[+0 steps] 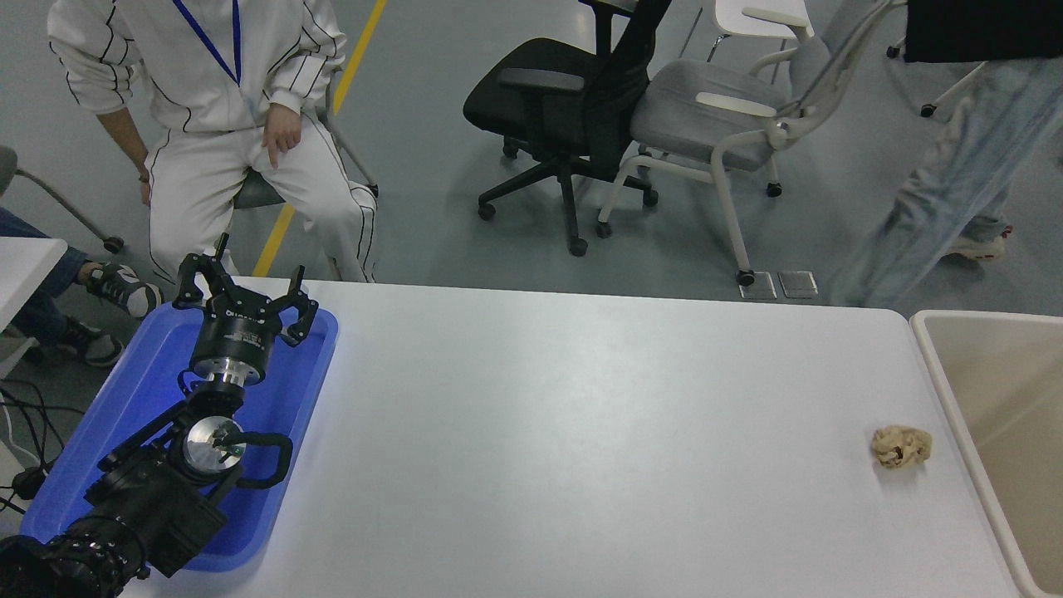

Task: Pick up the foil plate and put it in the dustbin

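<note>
left gripper (pixel 241 291) parked at lower left, black fingers (pixel 193 274) splayed wide apart, holding nothing, poised over the far end of a flat blue plastic tray (pixel 133 390) with a raised glossy rim. black left arm (pixel 158 490) running back to the bottom left corner, jointed, with a round silver cap on one joint. no right arm or right gripper anywhere in view. foil plate not visible in this view. dustbin (pixel 955 390) at the far right edge of the white table (pixel 581 432), well apart from the left gripper across the full width of the table; beige, smooth plastic, thick pale rounded rim, cut off by the right and bottom edges so only its far-left corner, left side and part of the inside show. small crumpled tan paper ball (pixel 901 446) on the table just beside the dustbin's rim. beyond the table, grey floor, a seated person in white striped clothing (pixel 232 124) at upper left, a black office chair (pixel 556 108) and a grey chair (pixel 714 116), and blurred legs of another person (pixel 938 191) at upper right.
</note>
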Motion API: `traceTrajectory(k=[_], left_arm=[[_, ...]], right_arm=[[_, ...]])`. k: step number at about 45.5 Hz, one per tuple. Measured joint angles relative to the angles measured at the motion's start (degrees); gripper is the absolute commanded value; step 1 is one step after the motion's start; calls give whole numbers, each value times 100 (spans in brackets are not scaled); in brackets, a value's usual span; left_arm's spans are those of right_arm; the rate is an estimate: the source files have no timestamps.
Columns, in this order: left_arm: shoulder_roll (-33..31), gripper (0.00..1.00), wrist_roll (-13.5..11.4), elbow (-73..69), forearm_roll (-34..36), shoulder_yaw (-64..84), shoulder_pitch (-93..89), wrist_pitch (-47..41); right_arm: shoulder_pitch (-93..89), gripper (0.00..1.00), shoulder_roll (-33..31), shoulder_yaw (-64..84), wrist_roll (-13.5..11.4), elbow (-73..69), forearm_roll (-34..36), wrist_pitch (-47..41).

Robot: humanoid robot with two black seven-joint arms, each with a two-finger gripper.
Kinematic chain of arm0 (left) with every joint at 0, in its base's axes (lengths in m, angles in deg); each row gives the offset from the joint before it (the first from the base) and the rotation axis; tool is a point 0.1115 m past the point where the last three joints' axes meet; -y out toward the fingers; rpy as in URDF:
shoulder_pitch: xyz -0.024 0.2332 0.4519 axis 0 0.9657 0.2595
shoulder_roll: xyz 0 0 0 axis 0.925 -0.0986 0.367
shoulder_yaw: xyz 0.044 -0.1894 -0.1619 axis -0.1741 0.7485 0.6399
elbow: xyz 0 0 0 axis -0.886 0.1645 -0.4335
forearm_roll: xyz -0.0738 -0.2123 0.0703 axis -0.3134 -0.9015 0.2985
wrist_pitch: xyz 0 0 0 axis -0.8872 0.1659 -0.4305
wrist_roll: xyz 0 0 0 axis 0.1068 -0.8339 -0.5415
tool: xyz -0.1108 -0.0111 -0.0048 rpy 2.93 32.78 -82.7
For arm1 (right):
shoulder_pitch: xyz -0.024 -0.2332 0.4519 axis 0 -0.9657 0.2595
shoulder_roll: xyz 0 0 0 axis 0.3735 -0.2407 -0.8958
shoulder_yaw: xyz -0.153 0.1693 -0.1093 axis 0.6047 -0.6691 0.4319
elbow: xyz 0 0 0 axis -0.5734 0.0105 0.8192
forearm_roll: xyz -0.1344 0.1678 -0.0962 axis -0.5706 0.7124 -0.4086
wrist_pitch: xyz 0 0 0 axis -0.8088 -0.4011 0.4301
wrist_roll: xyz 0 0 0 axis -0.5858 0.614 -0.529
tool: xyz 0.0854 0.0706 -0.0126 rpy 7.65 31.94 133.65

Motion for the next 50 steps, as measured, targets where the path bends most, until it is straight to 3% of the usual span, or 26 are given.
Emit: traceTrajectory(k=[13, 33, 50], left_arm=[[0, 100, -4, 0, 1, 0, 0, 2], [0, 100, -6, 0, -1, 0, 0, 2], [0, 100, -6, -1, 0, 0, 0, 1]], right_arm=[[-1420, 0, -142, -1219, 7, 1087, 25, 0], [-5120, 0, -32, -4647, 3, 2717, 62, 21], [-6749, 0, 196, -5852, 8, 3054, 244, 1795]])
